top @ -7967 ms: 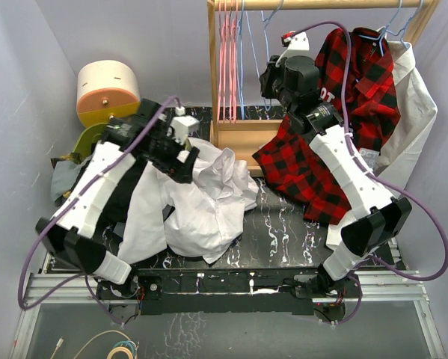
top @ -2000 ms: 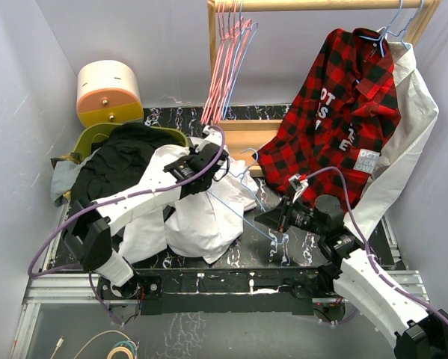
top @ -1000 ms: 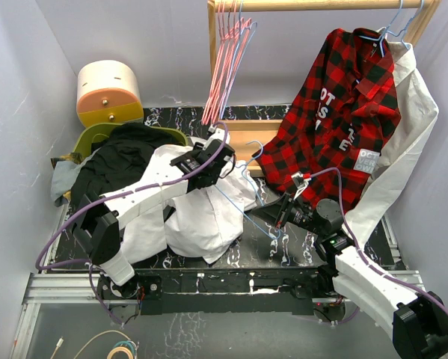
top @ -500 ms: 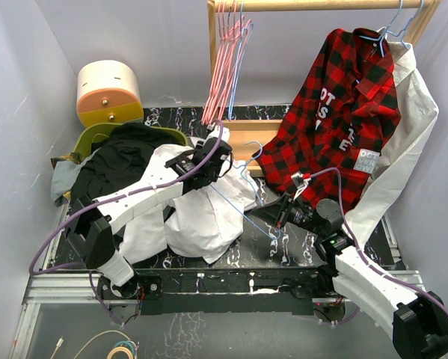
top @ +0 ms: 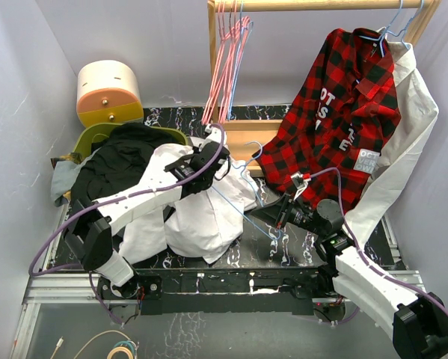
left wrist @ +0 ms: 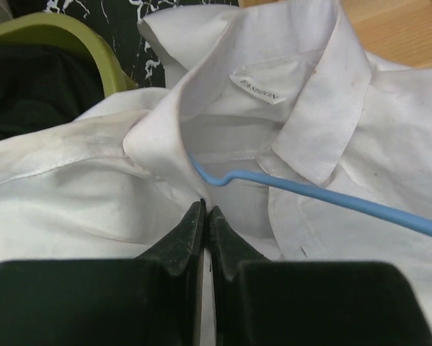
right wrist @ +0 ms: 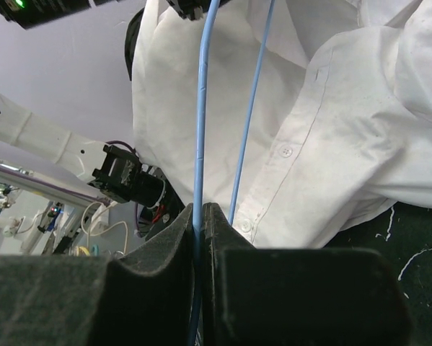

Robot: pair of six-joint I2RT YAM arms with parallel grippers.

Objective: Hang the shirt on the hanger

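Observation:
The white shirt [top: 201,217] lies crumpled on the dark table, collar up and open [left wrist: 302,108]. My left gripper [top: 209,166] is at the collar, and in the left wrist view its jaws [left wrist: 205,210] are shut on a fold of cloth just below the collar's left edge. The light blue wire hanger [top: 242,213] lies slanted across the shirt with its hook [top: 253,149] pointing toward the rack. One end of it [left wrist: 309,191] sits inside the collar opening. My right gripper [top: 280,218] is shut on the hanger's wire [right wrist: 203,108] at its near corner, over the table just right of the shirt.
A red-and-black plaid shirt [top: 336,112] and a white garment [top: 410,127] hang from the wooden rack [top: 321,6] at the back right. Pink hangers [top: 224,60] hang at its left end. A black garment [top: 119,161] fills a green basket [left wrist: 57,36], with a cream-and-orange drum [top: 108,93] behind.
My left gripper has closed from open onto the shirt's cloth at the collar. The right arm and the hanger have moved down from the rack to the shirt.

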